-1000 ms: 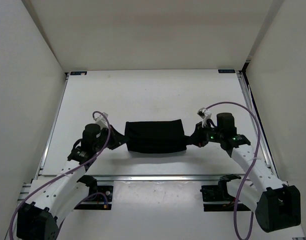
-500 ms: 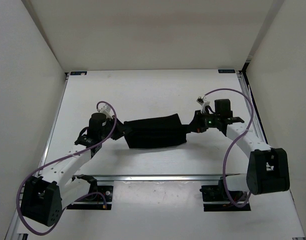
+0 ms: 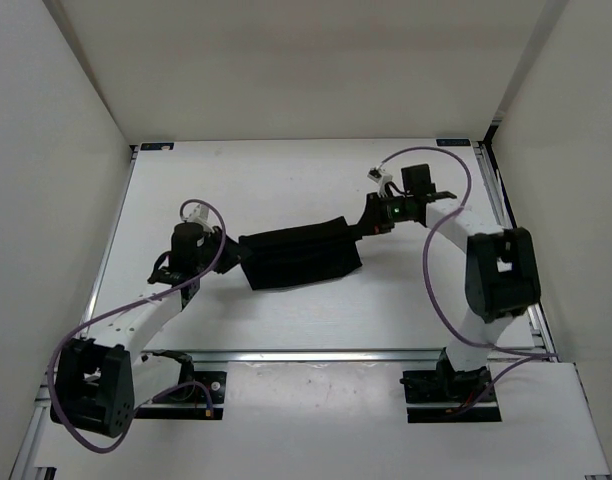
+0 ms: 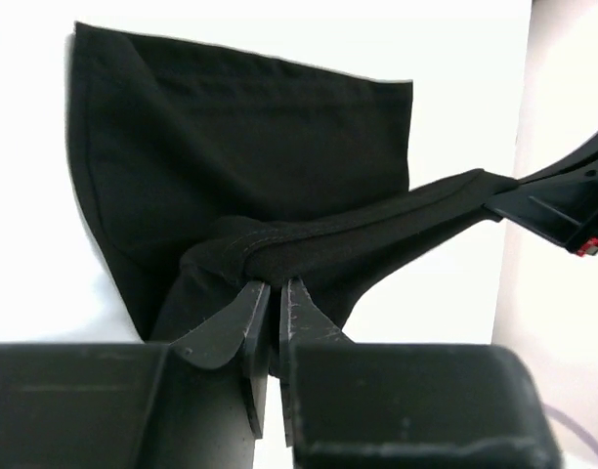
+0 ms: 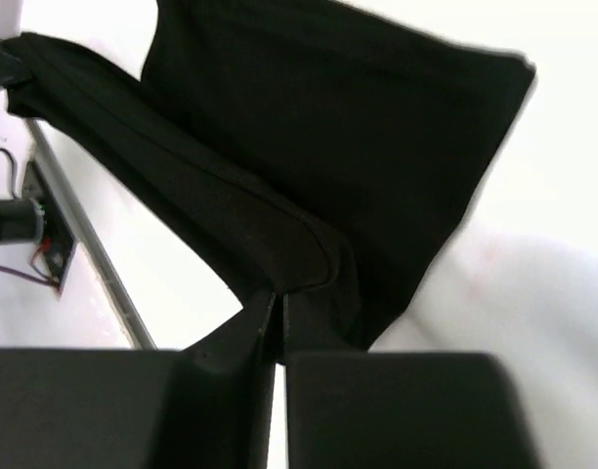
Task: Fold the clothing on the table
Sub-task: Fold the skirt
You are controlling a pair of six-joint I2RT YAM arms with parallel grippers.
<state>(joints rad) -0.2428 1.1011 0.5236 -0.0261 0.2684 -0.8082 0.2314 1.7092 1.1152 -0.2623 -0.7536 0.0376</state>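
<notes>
White walls point(image 3: 46, 120) box in three sides of the table point(image 3: 286, 190), a white top w/ metal rails point(image 3: 104, 260) along the edges. Black garment point(image 3: 298, 258) sits approx mid-table between both arms, running left-right on a slant: left end nearer the bases, right end further back. Its lower part lies flat on the top. Its upper edge is bunched into a thick rolled band strung btwn left gripper point(image 3: 236, 256) and right gripper point(image 3: 364, 226), lifted off the flat layer underneath. Left gripper is at the garment's left end. In left wrist view its fingers point(image 4: 235, 327) are nearly together, only a thin slit btwn them, tips clamped on the rolled hem where the fabric humps up. From there the band stretches across to the other gripper at far right of that view. Right gripper is at the garment's right end, back corner. Right wrist view shows its jaws pressed together w/ the bunched edge pinched at the tips, rest of the cloth fanning out flat beyond. Right arm point(image 3: 498, 270) reaches in from the right side, elbow raised. Left arm point(image 3: 136, 318) lies low, angled in from near-left. Purple cables point(image 3: 426, 268) loop along both arms. Fabric is plain matte, no print seen; a stitched seam shows along the hem in left wrist view.
</notes>
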